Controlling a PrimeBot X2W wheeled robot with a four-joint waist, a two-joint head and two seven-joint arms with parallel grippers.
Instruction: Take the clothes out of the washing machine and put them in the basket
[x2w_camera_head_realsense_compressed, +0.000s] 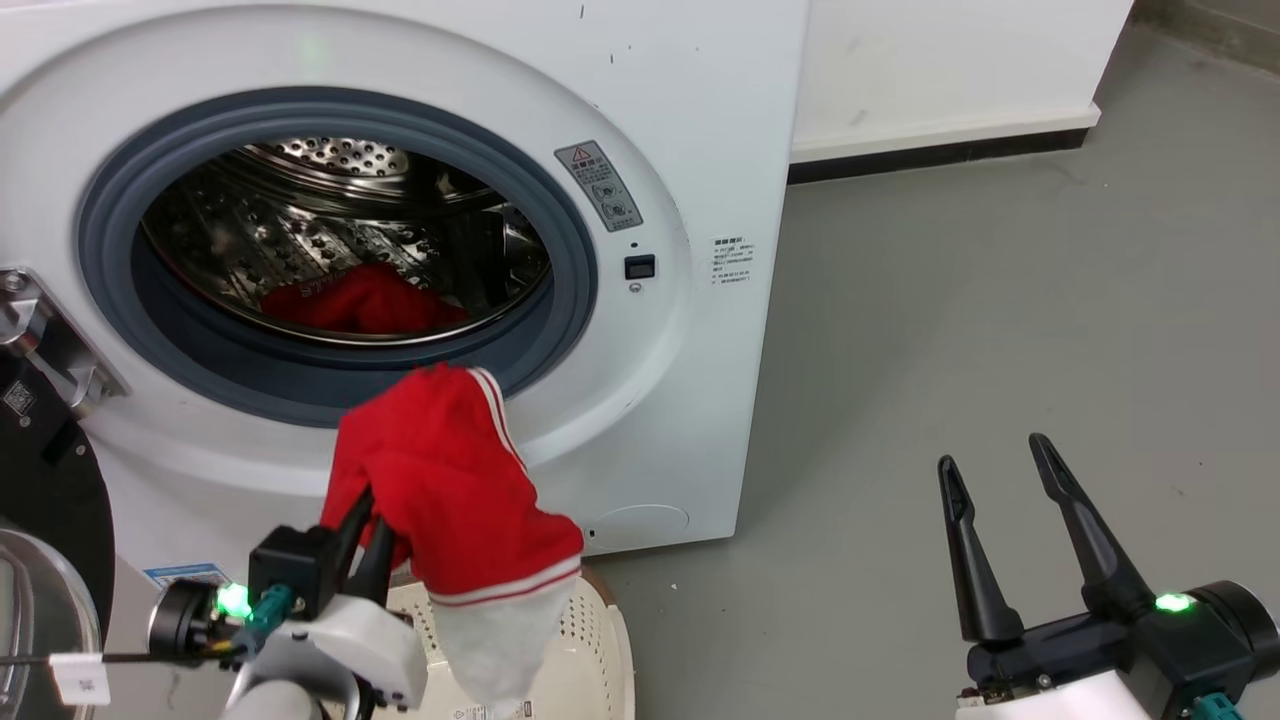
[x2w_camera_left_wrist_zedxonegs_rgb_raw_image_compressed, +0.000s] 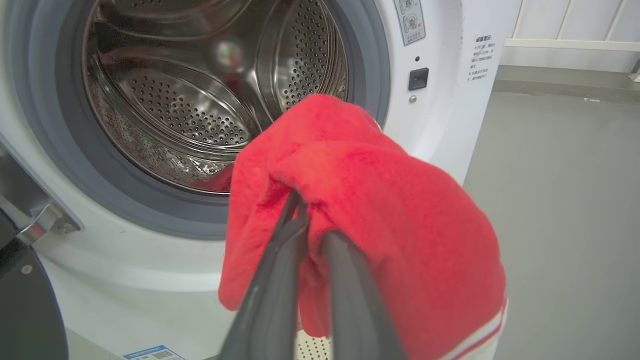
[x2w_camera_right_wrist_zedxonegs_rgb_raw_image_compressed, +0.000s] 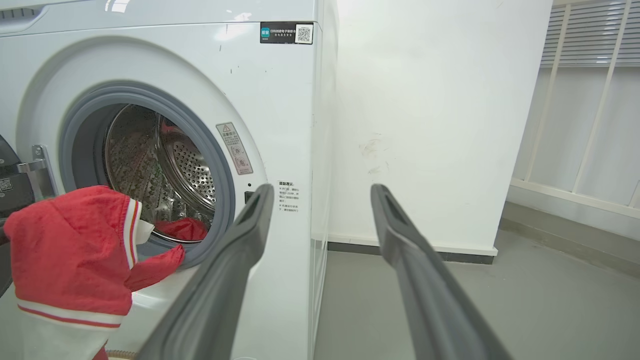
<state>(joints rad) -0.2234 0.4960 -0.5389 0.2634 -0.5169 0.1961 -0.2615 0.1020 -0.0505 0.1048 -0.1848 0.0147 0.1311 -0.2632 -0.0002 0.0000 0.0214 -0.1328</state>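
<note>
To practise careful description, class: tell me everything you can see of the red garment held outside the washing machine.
The red garment is soft bright-red fabric with white stripe trim and a white lower part. It hangs bunched over the left gripper, whose jaws are shut on a fold, outside the washing machine and over the basket; basket contact is unclear.

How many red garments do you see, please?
2: the striped garment hangs from the left gripper over the basket; the other garment lies in the washing machine. More may be hidden.
</note>
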